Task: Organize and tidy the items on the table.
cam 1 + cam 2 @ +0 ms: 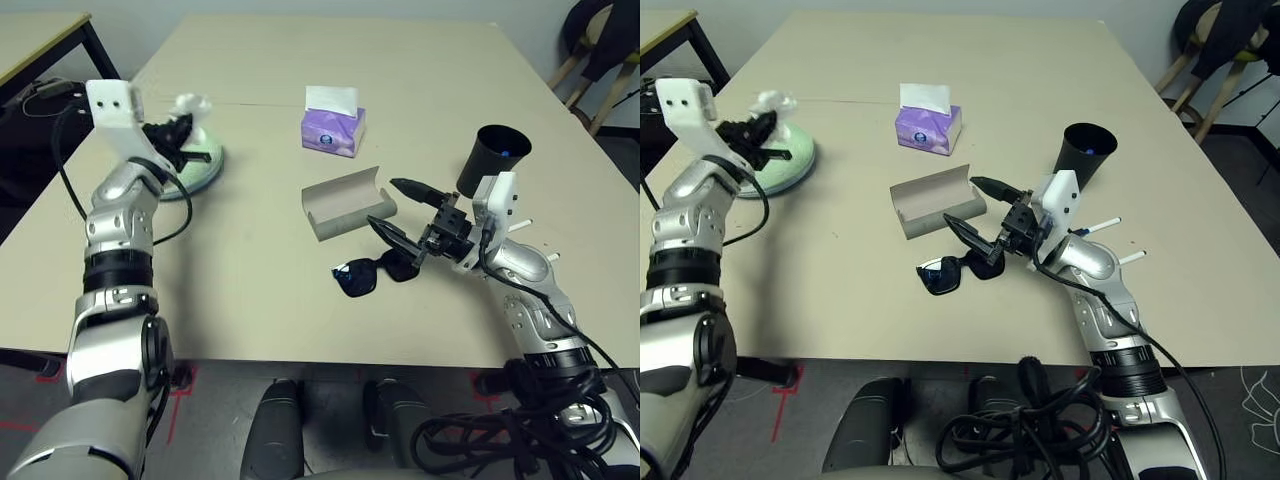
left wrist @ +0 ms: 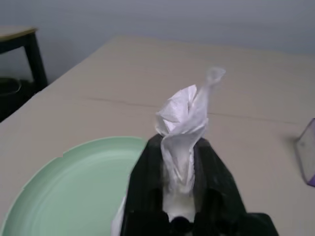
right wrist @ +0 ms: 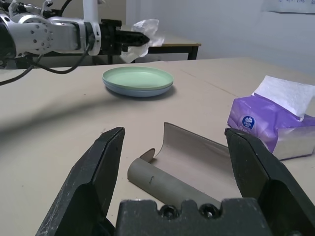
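Observation:
My left gripper (image 1: 180, 130) is shut on the crumpled white tissue (image 2: 183, 123) and holds it just above the stacked mint green and pale blue plates (image 1: 200, 160) at the table's left. My right gripper (image 1: 381, 202) stands open with nothing between its fingers, low over the table. It points at the open grey glasses case (image 3: 182, 162). The black sunglasses (image 1: 362, 275) lie on the table just under and in front of that gripper. Behind my right wrist stands the black cup (image 1: 493, 155).
A purple tissue box (image 1: 333, 125) sits behind the case near the table's middle. A smaller black-legged side table (image 1: 40, 40) stands off the far left corner, and a chair (image 1: 600, 50) off the far right. The beige table (image 1: 250, 290) has bare room in front.

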Controlling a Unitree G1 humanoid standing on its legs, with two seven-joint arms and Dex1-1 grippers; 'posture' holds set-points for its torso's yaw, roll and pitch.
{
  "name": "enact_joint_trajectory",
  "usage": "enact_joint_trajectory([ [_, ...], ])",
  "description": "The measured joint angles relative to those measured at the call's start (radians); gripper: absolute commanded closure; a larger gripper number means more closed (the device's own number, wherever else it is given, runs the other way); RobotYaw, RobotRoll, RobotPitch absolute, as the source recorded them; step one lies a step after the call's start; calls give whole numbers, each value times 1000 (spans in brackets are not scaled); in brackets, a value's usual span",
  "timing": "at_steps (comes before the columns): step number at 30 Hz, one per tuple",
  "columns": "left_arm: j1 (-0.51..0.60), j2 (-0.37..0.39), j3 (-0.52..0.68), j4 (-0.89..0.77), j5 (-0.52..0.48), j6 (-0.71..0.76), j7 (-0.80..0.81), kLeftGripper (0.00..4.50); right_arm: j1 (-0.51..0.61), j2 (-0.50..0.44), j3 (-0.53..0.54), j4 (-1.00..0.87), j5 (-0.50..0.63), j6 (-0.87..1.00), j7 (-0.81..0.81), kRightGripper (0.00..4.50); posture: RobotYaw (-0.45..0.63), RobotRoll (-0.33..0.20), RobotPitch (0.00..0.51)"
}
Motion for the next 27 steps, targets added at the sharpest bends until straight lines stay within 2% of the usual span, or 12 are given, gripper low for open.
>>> enact_joint_trajectory([
  [7, -51, 0, -24, 232, 57, -113, 31, 35, 6, 0, 0, -5, 0, -1, -16, 0, 89, 0, 100],
  [11, -62, 0, -25, 253, 66, -153, 19, 35, 10, -2, 0, -10, 0, 2, -27, 0, 99, 0, 102],
  [15, -36, -2, -43, 189, 50, -177, -142, 35, 8, -7, 1, -14, -3, 29, -49, 0, 118, 0, 107],
  [20, 176, -2, -123, -117, -8, -164, -500, 35, -51, -42, 38, -15, -66, 144, -98, 0, 127, 0, 120],
  [24, 391, 35, -154, -359, -107, -113, -769, 35, -135, -93, 101, -60, -99, 370, -108, 0, 127, 0, 125],
  [27, 452, 58, -160, -450, -171, -93, -917, 35, -192, -135, 145, -136, -100, 516, -95, 0, 128, 0, 131],
])
